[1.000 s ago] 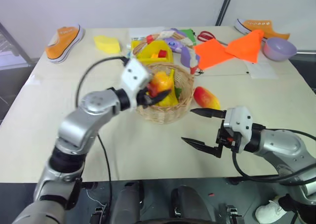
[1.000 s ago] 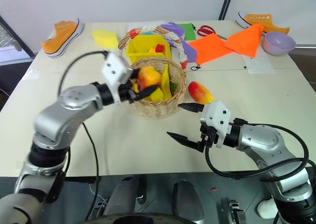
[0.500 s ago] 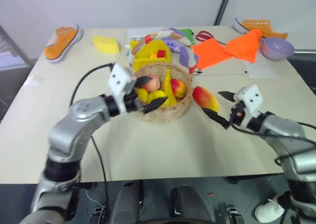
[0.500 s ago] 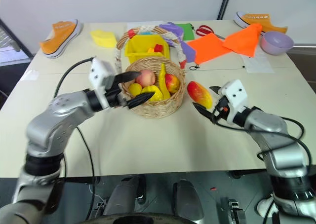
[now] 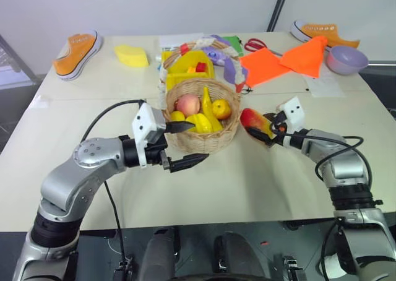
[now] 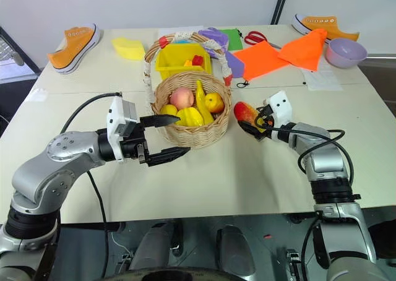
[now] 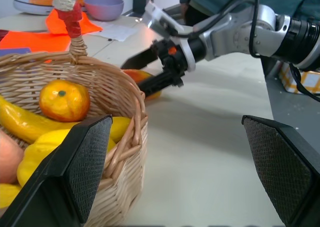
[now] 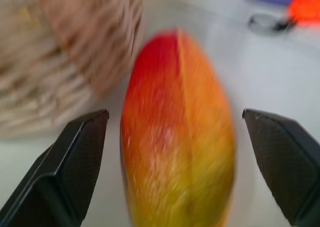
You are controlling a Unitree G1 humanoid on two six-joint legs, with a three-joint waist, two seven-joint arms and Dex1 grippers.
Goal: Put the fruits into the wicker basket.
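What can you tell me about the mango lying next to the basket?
The mango is a long, smooth toy fruit, red at one end and shading through orange to yellow, with a seam running along it. It lies on its side on the pale table, just beside the wicker basket on the robot's right, apart from it. The right gripper is open around it, one finger on each side, not yet closed.

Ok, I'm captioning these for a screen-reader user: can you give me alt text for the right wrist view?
A red-and-yellow toy mango lies on the pale table between the two open black fingers of the right tool, not yet gripped. The wicker basket sits just behind and to one side of it.
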